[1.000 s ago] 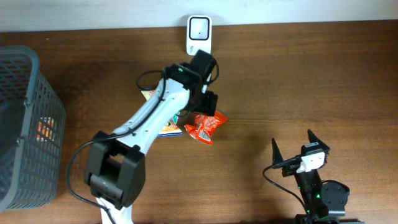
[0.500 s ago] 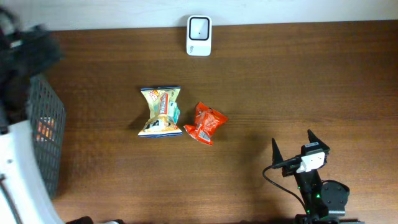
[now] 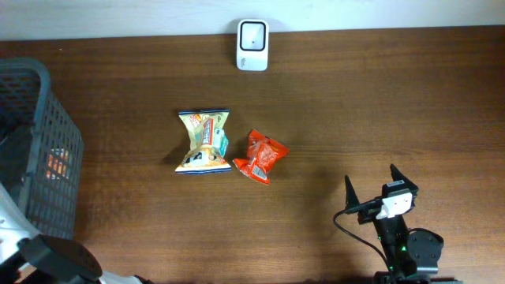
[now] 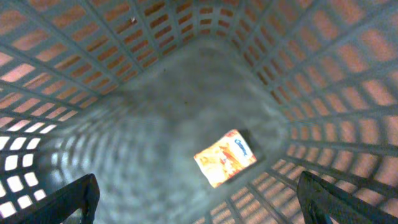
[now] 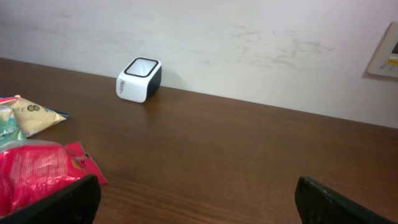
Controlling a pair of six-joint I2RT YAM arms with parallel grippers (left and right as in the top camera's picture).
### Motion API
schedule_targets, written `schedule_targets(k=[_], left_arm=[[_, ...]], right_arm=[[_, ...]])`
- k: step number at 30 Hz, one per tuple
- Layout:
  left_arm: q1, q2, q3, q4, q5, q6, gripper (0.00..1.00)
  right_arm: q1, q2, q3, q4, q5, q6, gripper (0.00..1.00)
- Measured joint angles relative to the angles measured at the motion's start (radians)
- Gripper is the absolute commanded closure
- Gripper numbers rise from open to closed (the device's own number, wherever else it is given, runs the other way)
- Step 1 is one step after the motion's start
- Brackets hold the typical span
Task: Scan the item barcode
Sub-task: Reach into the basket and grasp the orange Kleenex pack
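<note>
Orange packet [image 4: 225, 157] lies on the basket [image 4: 323, 68] floor, so we read the left gripper [image 4: 198, 202], wide and empty above it, as poised to fetch it for the scanner [image 3: 252, 34]; the right gripper [image 3: 370, 183] stands wide.

Dark wood-grain table [image 3: 394, 102] against a scuffed off-white wall [image 5: 249, 50] with a pale panel [image 5: 387, 53].

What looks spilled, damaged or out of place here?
Nothing stands out: yellow snack bag and red packet lie side by side on the table, scanner at the far edge, one orange packet inside the basket.
</note>
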Motion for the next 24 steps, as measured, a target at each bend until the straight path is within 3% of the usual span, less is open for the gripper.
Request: schedule_targets(k=[6,13,24], left_arm=[[0.043,0.059,-0.075,0.113,0.059,0.176,0.02],[0.043,0.204,-0.085,0.131,0.212,0.492,0.02],[0.043,0.349,-0.088,0.134,0.301,0.692,0.06]], right_arm=[[0.000,0.000,0.000,0.000,0.000,0.000,0.01],[0.000,0.000,0.000,0.000,0.000,0.000,0.01],[0.000,0.000,0.000,0.000,0.000,0.000,0.01]])
